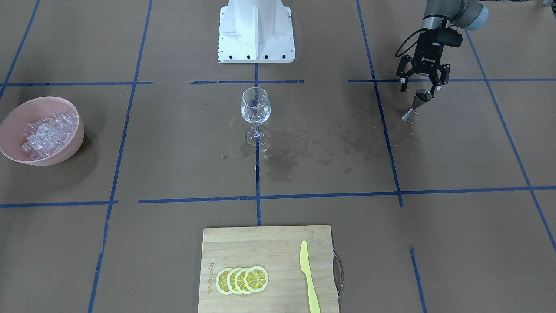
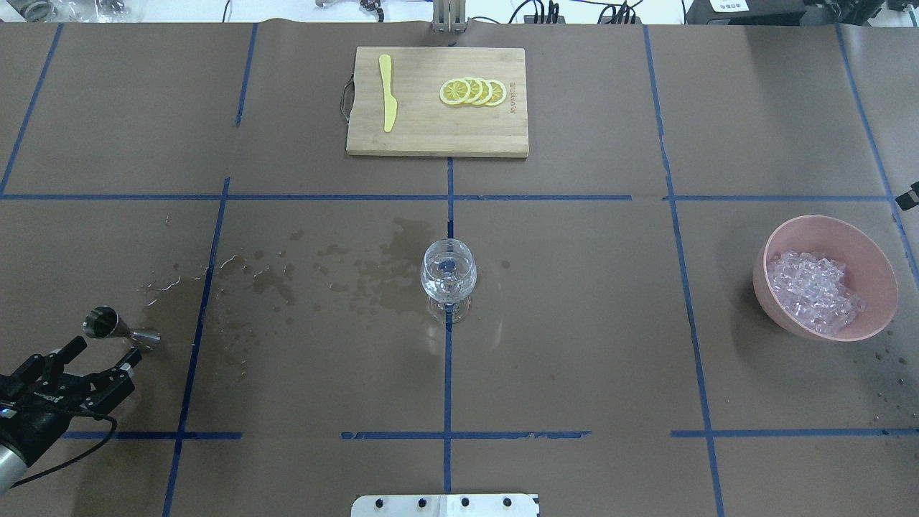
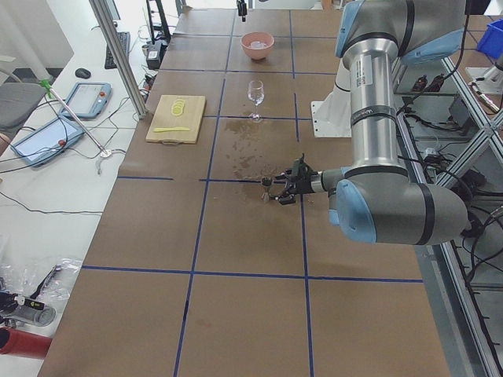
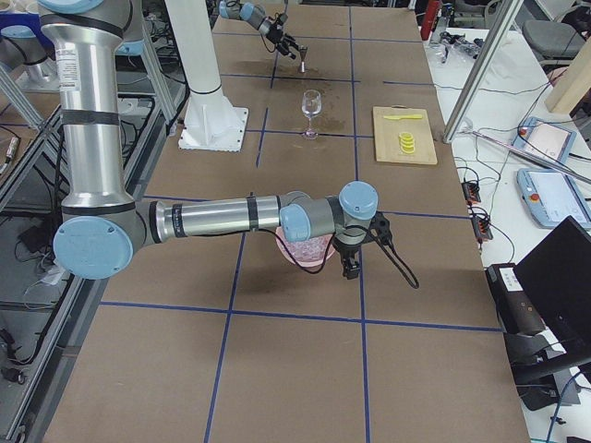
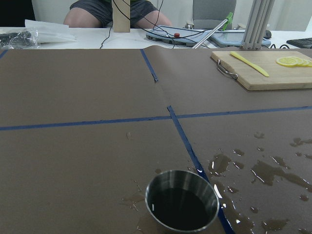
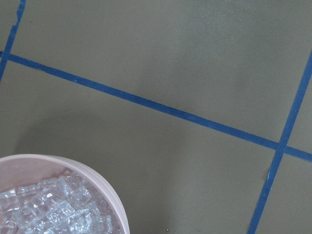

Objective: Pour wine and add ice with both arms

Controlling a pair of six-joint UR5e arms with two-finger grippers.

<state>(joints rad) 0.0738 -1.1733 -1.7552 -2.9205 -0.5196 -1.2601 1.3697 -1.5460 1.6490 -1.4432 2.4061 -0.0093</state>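
The wine [image 2: 446,287], a small pool of clear liquid, lies in the bottom of one stemmed clear wine glass [image 1: 255,108], which stands upright at the centre of the brown paper-covered counter [image 1: 173,152]. Wet patches [image 2: 273,280] spread across the paper from the glass toward one small double-cone steel jigger [image 1: 417,105], also upright. The left wrist view does not show whether its dark cup holds liquid. The black two-finger left end effector [image 1: 420,84] hangs just behind the jigger with its fingers spread wide, gripping nothing.

The ice [image 2: 815,291], many small clear cubes, is heaped in one pink round bowl [image 2: 872,266] well apart from the glass, on the robot's right. The right end effector [image 4: 351,263] shows only in the side view, in line with the bowl, and its fingers are open.

On the far side from the white base block [image 1: 256,30] lies one bamboo cutting board [image 1: 260,243]. It carries four overlapping lemon slices [image 1: 242,280] and one yellow plastic knife [image 1: 308,278].
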